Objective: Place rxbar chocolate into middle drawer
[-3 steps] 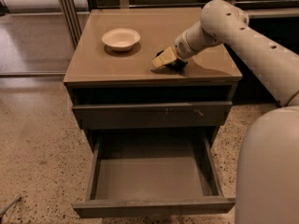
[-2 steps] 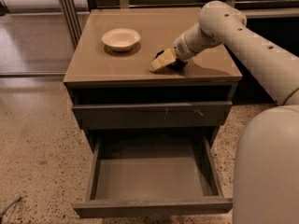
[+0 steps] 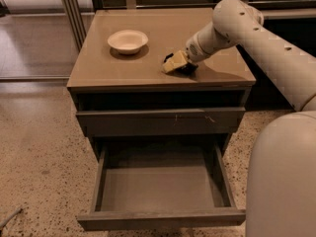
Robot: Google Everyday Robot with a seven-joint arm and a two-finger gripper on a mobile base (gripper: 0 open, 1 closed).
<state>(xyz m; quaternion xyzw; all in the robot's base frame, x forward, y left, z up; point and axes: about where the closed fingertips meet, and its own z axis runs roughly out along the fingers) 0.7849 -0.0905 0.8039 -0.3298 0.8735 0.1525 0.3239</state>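
Note:
My gripper (image 3: 174,63) is low over the brown cabinet top (image 3: 163,31), right of centre, at the end of my white arm reaching in from the right. A small dark shape (image 3: 188,69) lies right under it. I cannot tell whether that is the rxbar chocolate, which otherwise does not show. The middle drawer (image 3: 158,219) is pulled wide open below. Its smooth grey inside holds nothing.
A white bowl (image 3: 128,40) stands on the cabinet top to the left of the gripper. A shut grey drawer front with small pale scratches (image 3: 160,121) sits above the open drawer. My white body (image 3: 281,177) fills the lower right. Speckled floor lies to the left.
The gripper has stayed at nearly the same spot on the cabinet top, with only a tiny shift. The drawer and the bowl have not moved.

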